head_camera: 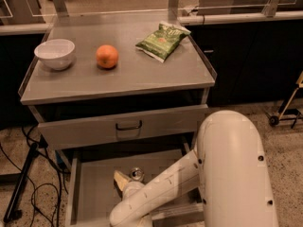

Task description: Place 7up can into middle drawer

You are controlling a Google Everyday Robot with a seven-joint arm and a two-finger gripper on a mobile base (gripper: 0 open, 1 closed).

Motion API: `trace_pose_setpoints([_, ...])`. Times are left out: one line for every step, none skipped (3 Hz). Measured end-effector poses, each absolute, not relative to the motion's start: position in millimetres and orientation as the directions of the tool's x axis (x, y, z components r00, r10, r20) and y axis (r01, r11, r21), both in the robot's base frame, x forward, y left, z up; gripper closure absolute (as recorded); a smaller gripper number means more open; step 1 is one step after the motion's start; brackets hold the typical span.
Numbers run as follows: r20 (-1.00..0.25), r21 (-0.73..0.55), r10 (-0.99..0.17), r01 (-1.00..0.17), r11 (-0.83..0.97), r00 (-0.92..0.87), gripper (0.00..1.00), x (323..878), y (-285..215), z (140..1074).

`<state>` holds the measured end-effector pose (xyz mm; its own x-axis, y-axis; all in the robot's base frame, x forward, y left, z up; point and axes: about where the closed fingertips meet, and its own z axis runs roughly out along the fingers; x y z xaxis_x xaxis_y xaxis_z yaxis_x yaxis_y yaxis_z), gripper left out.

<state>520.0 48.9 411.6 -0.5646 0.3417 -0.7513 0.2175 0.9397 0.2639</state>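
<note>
The 7up can (137, 174) stands upright inside the open middle drawer (94, 188), its silver top showing near the middle of the grey floor. My gripper (129, 179) is down in the drawer right at the can, one of its open fingers at the can's left side. My white arm (227, 174) reaches in from the lower right and hides the can's body and the drawer's right part.
Above, a shut drawer front with a black handle (129, 126). On the cabinet top stand a white bowl (55, 53), an orange (107, 56) and a green snack bag (163, 40). Black cables (28, 174) lie on the floor at the left.
</note>
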Motion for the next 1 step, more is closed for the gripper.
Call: trace_pose_setpoints([-0.751, 0.264, 0.342, 0.217, 0.94, -0.565, 0.0, 520.0, 48.9, 411.6])
